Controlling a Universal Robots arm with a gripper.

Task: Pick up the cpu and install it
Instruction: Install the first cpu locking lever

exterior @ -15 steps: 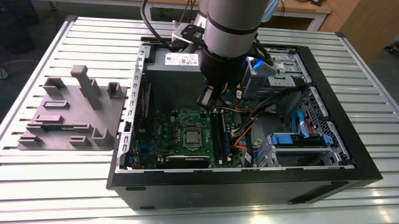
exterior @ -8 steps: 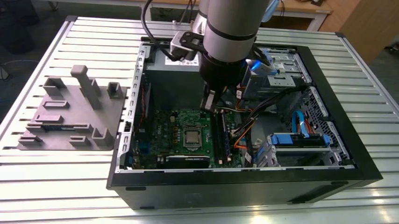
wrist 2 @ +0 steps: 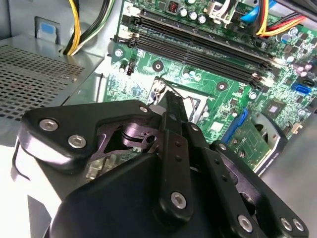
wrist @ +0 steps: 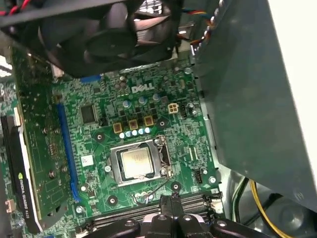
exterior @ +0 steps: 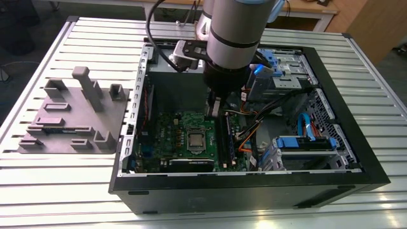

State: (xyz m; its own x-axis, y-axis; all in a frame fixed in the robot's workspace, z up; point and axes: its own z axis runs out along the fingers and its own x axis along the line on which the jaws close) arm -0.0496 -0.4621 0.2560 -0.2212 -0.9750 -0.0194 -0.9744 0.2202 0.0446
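Gripper (wrist: 171, 210) nearest lens, fingers pinched together, arm vertical above motherboard (exterior: 175, 131); cpu (wrist: 137, 163) seated in socket.

Even overhead light brightens the slatted table (exterior: 57, 191) in the exterior view, while the case interior (exterior: 184, 95) falls into shade. Both wrist views are bright — glare whitens one edge of each — and the close gripper body (wrist 2: 148, 198) looks soft.
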